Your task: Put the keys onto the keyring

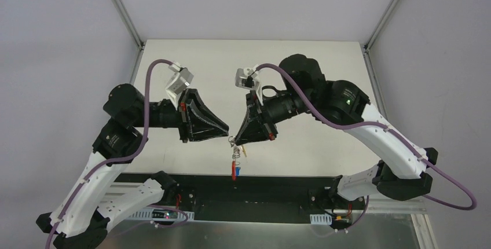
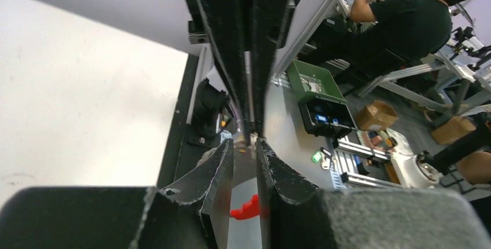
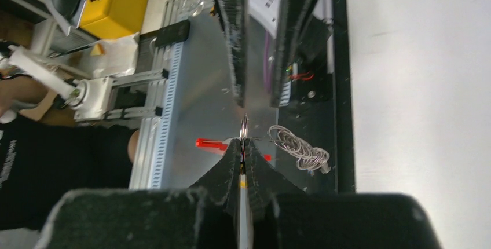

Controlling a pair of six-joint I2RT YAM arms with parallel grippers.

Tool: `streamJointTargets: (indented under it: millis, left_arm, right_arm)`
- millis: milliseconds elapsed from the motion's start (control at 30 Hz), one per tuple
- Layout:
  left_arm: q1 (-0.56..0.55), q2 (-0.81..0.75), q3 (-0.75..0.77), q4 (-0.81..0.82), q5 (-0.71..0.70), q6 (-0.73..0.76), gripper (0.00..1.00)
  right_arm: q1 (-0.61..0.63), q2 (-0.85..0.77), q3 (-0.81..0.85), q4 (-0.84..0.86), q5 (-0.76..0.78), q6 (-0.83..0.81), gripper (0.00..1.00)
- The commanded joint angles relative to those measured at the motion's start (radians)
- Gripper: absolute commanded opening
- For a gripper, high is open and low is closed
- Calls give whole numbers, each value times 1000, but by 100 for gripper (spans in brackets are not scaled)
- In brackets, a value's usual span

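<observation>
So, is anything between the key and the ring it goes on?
Nothing visible does. The right tool pinches the ring right at its tips, and the key hangs loose below; the chain hangs clear of both.

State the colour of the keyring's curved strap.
The strap is red, clearest in the top external view.

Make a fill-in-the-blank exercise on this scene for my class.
The keyring hangs where the two ___ meet. Its curved strap is ___. The small tag beside it is ___. The right pincer is ___ on a thin metal piece. Missing words: pincers; red; blue; shut.
</observation>
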Motion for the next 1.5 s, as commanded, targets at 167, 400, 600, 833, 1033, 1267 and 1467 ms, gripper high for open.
streamJointTargets:
  millis: [167, 400, 600, 833, 1033, 1267, 1467]
  left_arm:
    - [-10, 38, 25, -90, 111, -5, 21]
    - [-10, 61, 22, -97, 187, -41, 22]
    - [-10, 70, 14, -99, 214, -63, 24]
    - [-10, 81, 2, -102, 249, -73, 24]
    - [-10, 83, -11, -120, 267, -61, 23]
    - [-10, 75, -1, -163, 251, -16, 23]
    - [-10, 71, 24, -202, 210, 28, 24]
  right_arm:
    - [-9, 3, -67, -63, -184, 95, 0]
    - [-26, 16, -113, 13, -232, 163, 0]
    - [-26, 39, -88, 42, -255, 183, 0]
    - [-26, 69, -57, 42, -254, 185, 0]
    - [-28, 87, -32, 38, -264, 184, 0]
    - [-27, 89, -20, 23, -304, 178, 0]
    - [-28, 85, -25, 4, -313, 162, 0]
